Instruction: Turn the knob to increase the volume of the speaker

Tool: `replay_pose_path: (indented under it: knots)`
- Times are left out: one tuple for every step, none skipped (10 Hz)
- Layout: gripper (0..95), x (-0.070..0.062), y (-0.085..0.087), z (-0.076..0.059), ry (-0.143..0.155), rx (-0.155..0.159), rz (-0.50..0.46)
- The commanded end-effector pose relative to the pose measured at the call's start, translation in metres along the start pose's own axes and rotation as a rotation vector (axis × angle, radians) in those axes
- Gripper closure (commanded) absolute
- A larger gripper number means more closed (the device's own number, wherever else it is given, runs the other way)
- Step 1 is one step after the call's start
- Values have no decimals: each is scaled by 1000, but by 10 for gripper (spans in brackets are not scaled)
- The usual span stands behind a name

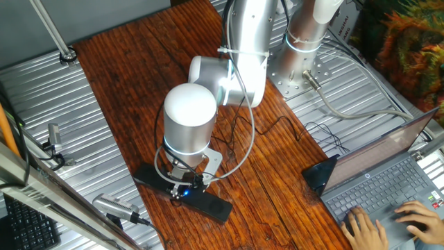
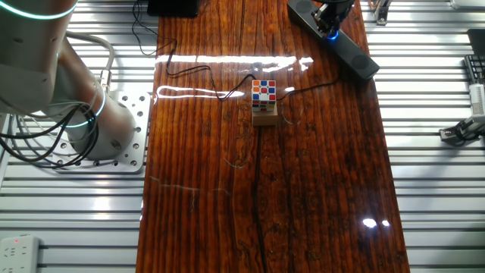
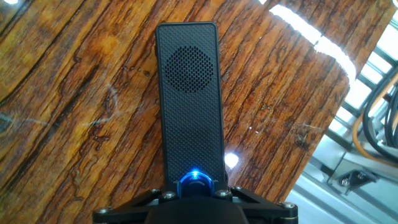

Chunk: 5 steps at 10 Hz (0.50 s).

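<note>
One knob (image 3: 195, 178), blue-lit, mid-speaker (image 3: 189, 93) near table (image 2: 265, 189) edge. Gripper (image 1: 184, 184) directly over it; jaw state: cannot tell, fingertips hidden. Knob probably small, rigid, smooth; pinch rim evenly, light speaker may slide.

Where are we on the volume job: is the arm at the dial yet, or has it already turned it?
Done: the approach. The tool sits right at the knob, whose blue ring glows at the middle of the speaker in the hand view. In hand: seating on the knob; the fingertips are out of view, so I cannot confirm a grip. Left: the turn itself. Nothing here shows that the volume has risen.
</note>
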<state>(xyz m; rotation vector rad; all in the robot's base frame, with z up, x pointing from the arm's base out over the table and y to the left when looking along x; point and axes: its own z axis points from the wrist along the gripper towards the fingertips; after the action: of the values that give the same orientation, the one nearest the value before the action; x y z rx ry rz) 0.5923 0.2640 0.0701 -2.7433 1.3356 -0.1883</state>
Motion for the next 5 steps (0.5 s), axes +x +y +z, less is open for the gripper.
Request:
replay_pose_path:
  knots:
    - [950,0,0,0,1,0,-7]
    - [950,0,0,0,1,-2,-13]
    - [950,0,0,0,1,-1,-16]
    - [950,0,-1,0,1,-1,-18]
    - [950,0,-1,0,1,-1,-21]
